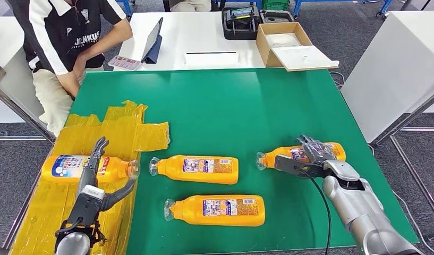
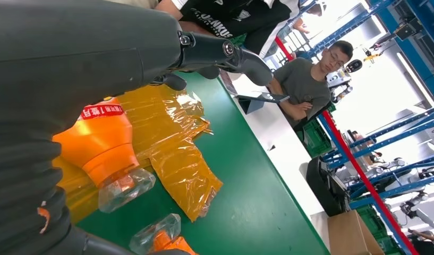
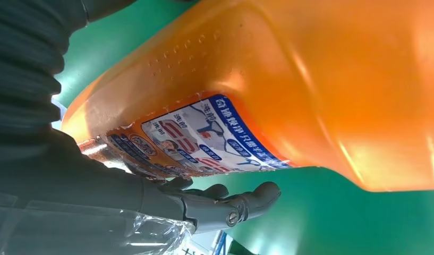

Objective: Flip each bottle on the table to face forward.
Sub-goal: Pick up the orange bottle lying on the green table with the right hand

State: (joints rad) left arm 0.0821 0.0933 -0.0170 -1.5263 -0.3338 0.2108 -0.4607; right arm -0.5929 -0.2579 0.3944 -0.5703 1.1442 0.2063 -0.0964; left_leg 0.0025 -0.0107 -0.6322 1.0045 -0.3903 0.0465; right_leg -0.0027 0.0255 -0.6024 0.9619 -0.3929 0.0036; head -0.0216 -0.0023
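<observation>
Four orange bottles with clear caps lie on their sides on the green table (image 1: 230, 101). The leftmost bottle (image 1: 66, 167) rests on a crinkled yellow plastic sheet (image 1: 119, 130); my left hand (image 1: 94, 162) reaches over it with fingers (image 2: 241, 56) straight and spread above its shoulder (image 2: 100, 141), thumb out toward the cap. Two bottles lie in the middle, one (image 1: 196, 169) behind the other (image 1: 217, 210). My right hand (image 1: 316, 158) grips the rightmost bottle (image 1: 281, 154), fingers over its top and thumb along its near side; its label (image 3: 204, 135) shows close against the palm.
A person (image 1: 66, 32) sits at the far left corner. Behind the green table stands a white table with a tablet (image 1: 153, 40), a black case (image 1: 240, 22) and an open cardboard box (image 1: 283, 42). Another white table (image 1: 395, 64) stands at the right.
</observation>
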